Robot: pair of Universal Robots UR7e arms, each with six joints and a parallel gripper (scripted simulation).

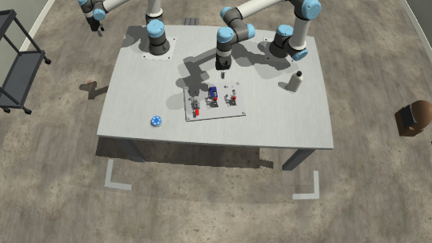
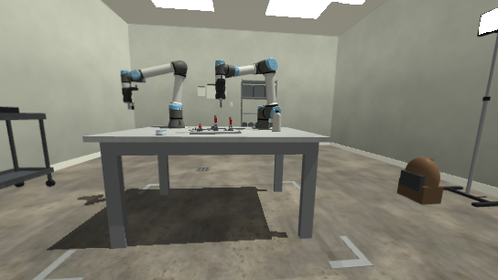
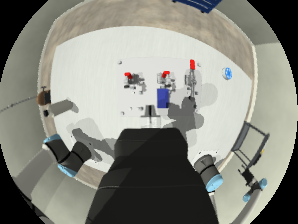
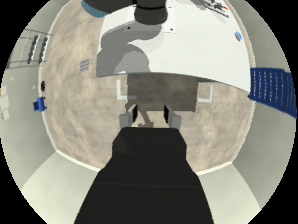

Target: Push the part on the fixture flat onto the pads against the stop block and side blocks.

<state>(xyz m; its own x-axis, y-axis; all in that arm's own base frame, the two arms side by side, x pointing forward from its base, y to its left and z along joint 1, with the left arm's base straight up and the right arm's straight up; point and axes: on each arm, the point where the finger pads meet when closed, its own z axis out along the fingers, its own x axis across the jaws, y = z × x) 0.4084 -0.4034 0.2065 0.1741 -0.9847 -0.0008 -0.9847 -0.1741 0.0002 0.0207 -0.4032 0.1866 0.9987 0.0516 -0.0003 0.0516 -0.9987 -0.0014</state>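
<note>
At the near side of the table (image 1: 278, 127) (image 2: 206, 137) (image 3: 85, 60) (image 4: 210, 50), the blue disc (image 1: 156, 121) (image 2: 160, 132) (image 3: 227, 73) (image 4: 238, 36) lies apart from the plate (image 1: 218, 114) (image 2: 215, 133) (image 3: 150, 64), out past its corner on the robot's right.

On the plate stand three clamps with red handles. The handle (image 1: 197, 112) (image 2: 200, 126) (image 3: 192, 64) at the plate's right side, from the robot, sits low; the middle handle (image 1: 215, 98) (image 2: 215, 120) (image 3: 166, 74) and the one on the robot's left stand upright.

Farther back on the plate, just behind the middle clamp, is the blue part (image 1: 213, 91) (image 3: 162, 98). Whether it lies flat on the pads or meets the blocks is too small to tell.

The left gripper (image 1: 222, 75) (image 2: 221, 104) (image 3: 150, 110) points down, raised above the plate's rear edge, fingers closed together on nothing and apart from the part.

The bottle (image 1: 295, 82) (image 2: 276, 122) (image 3: 60, 107) stands upright well apart from the plate, on the robot's left.

Farthest from the plate, beyond the table's edge on the robot's right, the right gripper (image 1: 101, 31) (image 2: 131, 107) (image 4: 150, 110) hangs with fingers spread, gripping nothing.
</note>
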